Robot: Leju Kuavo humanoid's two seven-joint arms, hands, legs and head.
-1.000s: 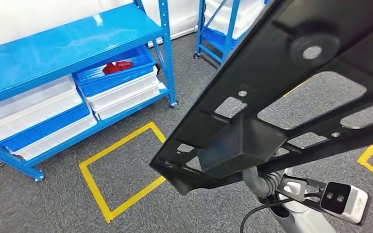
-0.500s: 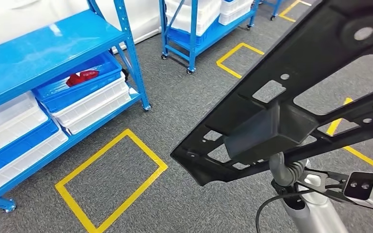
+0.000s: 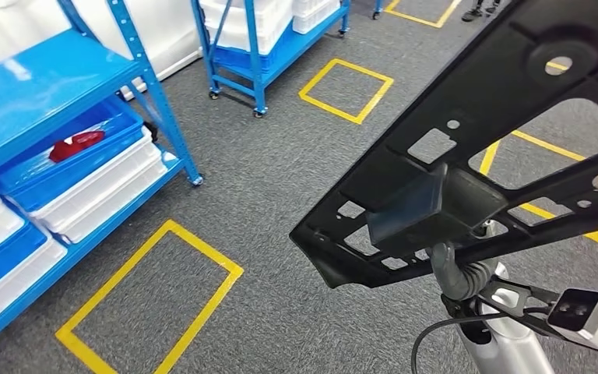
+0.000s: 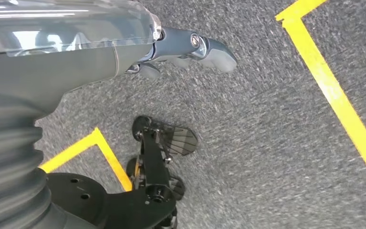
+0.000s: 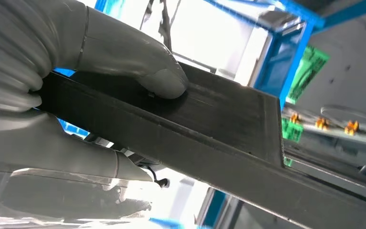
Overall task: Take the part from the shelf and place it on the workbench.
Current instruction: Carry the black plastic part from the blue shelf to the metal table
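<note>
A large flat black part (image 3: 498,132) with several cut-outs and a boxy block on its underside stretches from the lower middle to the upper right of the head view, held above the floor. My right hand (image 5: 52,95) grips it: in the right wrist view the grey thumb (image 5: 138,67) presses on the part's (image 5: 209,138) flat face and the fingers wrap beneath its edge. In the head view the part hides that hand, with the ribbed wrist (image 3: 458,276) showing below it. My left hand (image 4: 190,47) hangs over grey carpet, fingers stretched out, holding nothing.
A blue shelf (image 3: 39,86) at the left carries white and blue bins; one blue bin holds a red thing (image 3: 78,146). A second blue shelf (image 3: 257,47) on castors stands behind. Yellow tape rectangles (image 3: 148,304) (image 3: 346,89) mark the grey carpet.
The whole picture has shifted: the camera has turned, so the shelves and floor markings slide left and a further yellow rectangle comes in. The part stays in my right hand.
</note>
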